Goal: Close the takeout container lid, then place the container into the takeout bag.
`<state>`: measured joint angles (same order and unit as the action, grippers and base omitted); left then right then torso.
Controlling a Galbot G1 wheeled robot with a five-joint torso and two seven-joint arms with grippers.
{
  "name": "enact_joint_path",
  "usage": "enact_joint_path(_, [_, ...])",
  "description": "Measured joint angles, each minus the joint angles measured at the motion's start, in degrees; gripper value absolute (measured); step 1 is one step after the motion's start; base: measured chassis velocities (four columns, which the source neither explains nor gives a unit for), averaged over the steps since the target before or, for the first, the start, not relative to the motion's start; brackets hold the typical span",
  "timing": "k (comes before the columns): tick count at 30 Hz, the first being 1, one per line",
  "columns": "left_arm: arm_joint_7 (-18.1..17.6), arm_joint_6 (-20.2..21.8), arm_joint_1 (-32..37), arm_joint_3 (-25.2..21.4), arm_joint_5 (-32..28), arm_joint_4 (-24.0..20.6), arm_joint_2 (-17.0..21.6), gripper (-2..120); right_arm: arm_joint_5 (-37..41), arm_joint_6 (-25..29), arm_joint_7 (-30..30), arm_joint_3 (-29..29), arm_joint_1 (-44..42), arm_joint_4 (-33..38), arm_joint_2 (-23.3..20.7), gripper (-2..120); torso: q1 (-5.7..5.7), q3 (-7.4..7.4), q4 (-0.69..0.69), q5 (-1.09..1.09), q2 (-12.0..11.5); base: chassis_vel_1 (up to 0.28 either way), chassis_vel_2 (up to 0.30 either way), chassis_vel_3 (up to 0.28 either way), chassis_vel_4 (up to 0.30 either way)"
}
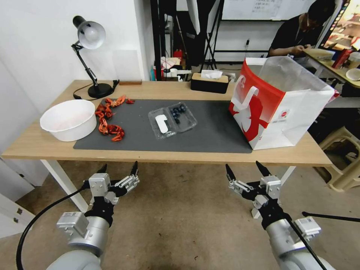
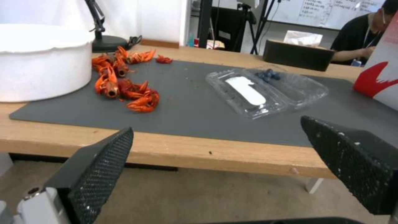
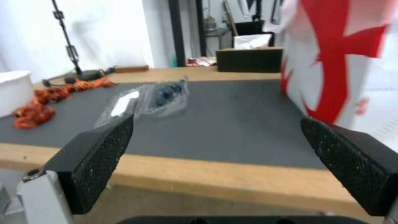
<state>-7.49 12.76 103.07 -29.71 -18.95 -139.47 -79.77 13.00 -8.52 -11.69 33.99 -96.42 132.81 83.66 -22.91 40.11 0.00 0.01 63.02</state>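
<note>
While the lid (image 1: 161, 123) lies flat open, fold it over the hinge | left gripper (image 1: 118, 170) spread, above table height | takeout container (image 1: 172, 119) mid-mat, thin clear plastic (easily dented) | right gripper (image 1: 245, 169) spread | takeout bag (image 1: 277, 103), stiff glossy paper, open-topped, right

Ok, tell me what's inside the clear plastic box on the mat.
The box lies open. Dark blueberries sit in the tray half; the lid half, flat on the mat, carries a white label. Berries lower in the pile cannot be seen.
</note>
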Motion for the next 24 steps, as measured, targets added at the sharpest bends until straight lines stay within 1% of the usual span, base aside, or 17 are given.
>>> enact_joint_path(1, [0.0,0.0,0.0,0.0,0.0,0.0,0.0,100,0.0,0.0,0.0,0.0,0.0,0.0,0.0,100,0.0,0.0,0.0,0.0,0.0,0.0,0.0,0.0,0.0])
enact_joint_path(4, [0.2,0.0,0.1,0.0,0.7,0.0,-0.4,100,2.9,-0.8,0.7,-1.2,6.0,-3.3,-2.9,100,-0.01,0.0,0.0,0.0,0.0,0.0,0.0,0.0,0.0])
enact_joint_path(5, [0.2,0.0,0.1,0.0,0.7,0.0,-0.4,100,2.9,-0.8,0.7,-1.2,6.0,-3.3,-2.9,100,-0.01,0.0,0.0,0.0,0.0,0.0,0.0,0.0,0.0])
enact_joint_path(6, [0.2,0.0,0.1,0.0,0.8,0.0,-0.6,100,3.8,-1.0,1.0,-1.9,7.8,-4.4,-3.8,100,-0.01,0.0,0.0,0.0,0.0,0.0,0.0,0.0,0.0])
enact_joint_path(9, [0.6,-0.4,0.1,-0.2,1.1,0.9,-1.4,100,8.1,-1.9,2.6,-5.6,15.4,-9.3,-8.4,100,-0.01,0.0,0.0,0.0,0.0,0.0,0.0,0.0,0.0])
enact_joint_path(10, [0.6,-0.4,0.1,-0.2,1.1,0.9,-1.4,100,8.1,-1.9,2.6,-5.6,15.4,-9.3,-8.4,100,-0.01,0.0,0.0,0.0,0.0,0.0,0.0,0.0,0.0])
enact_joint_path(12, [0.9,-1.3,0.0,-0.5,1.2,1.8,-1.6,100,9.8,-2.1,4.1,-8.7,21.0,-13.0,-11.7,100,-0.01,0.01,0.01,-0.01,0.0,0.0,0.0,0.0,0.0])
enact_joint_path(13, [0.9,-1.3,0.0,-0.5,1.2,1.8,-1.6,100,9.8,-2.1,4.1,-8.7,21.0,-13.0,-11.7,100,-0.01,0.01,0.01,-0.01,0.0,0.0,0.0,0.0,0.0])
enact_joint_path(16, [1.1,-1.5,0.0,-1.0,1.1,2.1,-2.0,100,11.3,-2.6,6.0,-13.1,28.9,-17.7,-15.2,100,-0.01,0.01,-0.01,-0.01,0.0,0.0,0.0,0.0,0.0])
enact_joint_path(17, [1.1,-1.5,0.0,-1.0,1.1,2.1,-2.0,100,11.3,-2.6,6.0,-13.1,28.9,-17.7,-15.2,100,-0.01,0.01,-0.01,-0.01,0.0,0.0,0.0,0.0,0.0])
enact_joint_path(21, [1.4,-1.5,-0.1,-1.5,1.1,2.4,-2.3,100,13.4,-4.6,8.2,-17.6,36.5,-22.1,-17.2,100,-0.02,0.01,0.0,-0.02,0.0,0.0,0.0,0.0,0.0])
enact_joint_path(22, [1.4,-1.5,-0.1,-1.5,1.1,2.4,-2.3,100,13.4,-4.6,8.2,-17.6,36.5,-22.1,-17.2,100,-0.02,0.01,0.0,-0.02,0.0,0.0,0.0,0.0,0.0])
enact_joint_path(23, [1.5,-1.5,-0.1,-1.5,1.1,2.5,-2.4,100,13.8,-5.4,8.7,-18.6,38.0,-23.0,-17.5,100,-0.02,0.01,0.0,-0.02,0.0,0.0,0.0,0.0,0.0])
enact_joint_path(24, [1.9,-1.4,-0.2,-1.6,1.2,2.8,-2.7,100,14.6,-9.0,10.7,-21.2,41.7,-25.1,-17.9,100,-0.02,0.01,-0.01,-0.01,0.0,0.0,0.0,0.0,0.0])
